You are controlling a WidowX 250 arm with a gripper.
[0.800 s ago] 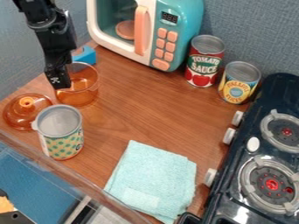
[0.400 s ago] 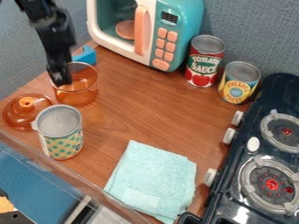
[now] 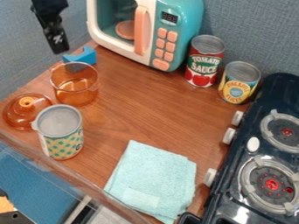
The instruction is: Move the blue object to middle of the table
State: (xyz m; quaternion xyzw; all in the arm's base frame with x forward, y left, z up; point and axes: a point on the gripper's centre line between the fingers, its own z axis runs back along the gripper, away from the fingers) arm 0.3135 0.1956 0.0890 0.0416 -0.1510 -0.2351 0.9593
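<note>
I hang my black pincer (image 3: 59,50) high, likely to clear the transparent orange pot (image 3: 76,89); open or closed, I cannot tell. The small blue notched block (image 3: 87,55) sits behind that pot, on the brown wooden counter (image 3: 137,107).

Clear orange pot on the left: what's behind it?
A blue object, its upper part in view; the pot overlaps its lower edge, so its full shape can't be seen.

Camera view, relative to the fingers (image 3: 58,43): blue object (image 3: 88,55), near, lower right; pot (image 3: 77,94), below; tin (image 3: 61,146), farther below; microwave (image 3: 182,8), right; cloth (image 3: 153,175), well apart, lower right.
</note>
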